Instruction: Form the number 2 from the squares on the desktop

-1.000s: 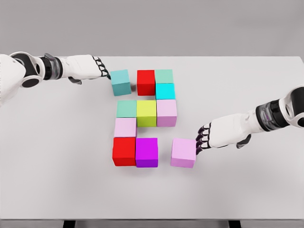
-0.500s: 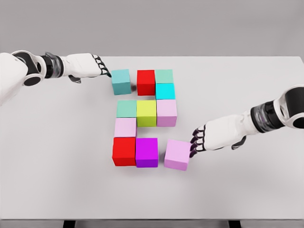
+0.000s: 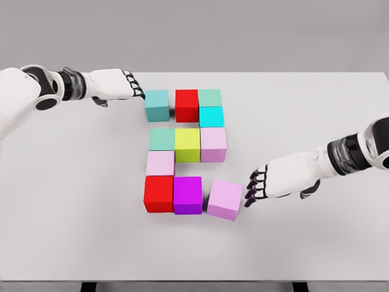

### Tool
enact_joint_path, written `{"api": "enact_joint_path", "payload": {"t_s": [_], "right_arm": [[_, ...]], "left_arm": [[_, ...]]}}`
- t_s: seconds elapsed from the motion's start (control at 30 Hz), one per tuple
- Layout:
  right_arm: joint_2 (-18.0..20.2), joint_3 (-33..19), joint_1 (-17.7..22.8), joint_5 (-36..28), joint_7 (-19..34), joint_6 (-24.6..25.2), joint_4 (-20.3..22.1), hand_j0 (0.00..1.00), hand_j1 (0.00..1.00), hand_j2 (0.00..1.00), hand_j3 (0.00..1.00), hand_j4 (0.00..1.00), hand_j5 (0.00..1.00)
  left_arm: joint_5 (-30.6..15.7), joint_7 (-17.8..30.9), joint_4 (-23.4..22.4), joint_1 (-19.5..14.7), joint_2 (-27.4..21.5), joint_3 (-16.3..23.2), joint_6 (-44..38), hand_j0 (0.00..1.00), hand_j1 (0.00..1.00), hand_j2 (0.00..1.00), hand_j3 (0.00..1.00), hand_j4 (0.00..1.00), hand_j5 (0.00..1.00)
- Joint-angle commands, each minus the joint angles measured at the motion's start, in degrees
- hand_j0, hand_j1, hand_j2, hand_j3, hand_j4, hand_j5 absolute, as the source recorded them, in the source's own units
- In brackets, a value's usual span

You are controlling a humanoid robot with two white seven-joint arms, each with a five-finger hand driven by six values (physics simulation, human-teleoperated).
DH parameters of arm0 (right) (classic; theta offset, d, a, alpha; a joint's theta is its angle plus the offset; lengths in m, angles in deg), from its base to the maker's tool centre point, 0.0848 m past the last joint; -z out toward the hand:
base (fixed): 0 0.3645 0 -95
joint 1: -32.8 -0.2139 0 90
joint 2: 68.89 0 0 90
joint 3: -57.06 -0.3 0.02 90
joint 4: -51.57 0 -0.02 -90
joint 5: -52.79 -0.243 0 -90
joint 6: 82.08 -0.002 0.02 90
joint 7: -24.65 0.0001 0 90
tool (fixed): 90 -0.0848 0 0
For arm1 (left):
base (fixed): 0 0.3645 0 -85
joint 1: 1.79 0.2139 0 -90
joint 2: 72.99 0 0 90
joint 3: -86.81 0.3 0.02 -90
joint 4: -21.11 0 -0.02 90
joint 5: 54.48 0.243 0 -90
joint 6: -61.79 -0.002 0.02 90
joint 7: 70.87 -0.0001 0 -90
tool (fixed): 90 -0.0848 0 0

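Right hand [image 3: 260, 185], fingers loosely curled and holding nothing, sits just right of the lilac cube [image 3: 224, 199], which lies slightly skewed beside the magenta cube [image 3: 188, 194] in the bottom row; farther back, left hand [image 3: 124, 87], fingers extended, fingertips against the teal cube [image 3: 157, 104] on the white table [image 3: 73, 201].

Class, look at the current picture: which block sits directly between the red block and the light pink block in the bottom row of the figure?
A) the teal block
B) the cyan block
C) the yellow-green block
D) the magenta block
D: in the bottom row the magenta block lies right of the red block and left of the light pink block.
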Motion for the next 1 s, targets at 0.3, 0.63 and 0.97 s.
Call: {"api": "enact_joint_path", "payload": {"t_s": [0.3,0.63,0.97], "right_arm": [[4.0,0.1,1.5,-8.2,0.0,0.1,0.8,1.00,1.00,1.00,1.00,1.00,1.00],[2.1,0.0,1.6,-11.0,0.0,0.1,0.5,1.00,1.00,1.00,1.00,1.00,1.00],[0.3,-1.0,1.6,-11.0,0.0,0.1,-2.8,1.00,1.00,1.00,1.00,1.00,1.00]], "left_arm": [[-0.2,0.0,-0.4,-0.1,0.0,-0.2,0.0,0.93,0.93,0.93,0.93,0.93,0.93],[-0.4,0.0,1.0,0.0,-1.3,0.0,0.0,0.93,0.93,0.93,0.93,0.93,0.93],[-0.4,0.0,3.2,0.1,-2.3,0.3,0.0,0.93,0.93,0.93,0.93,0.93,0.93]]}}
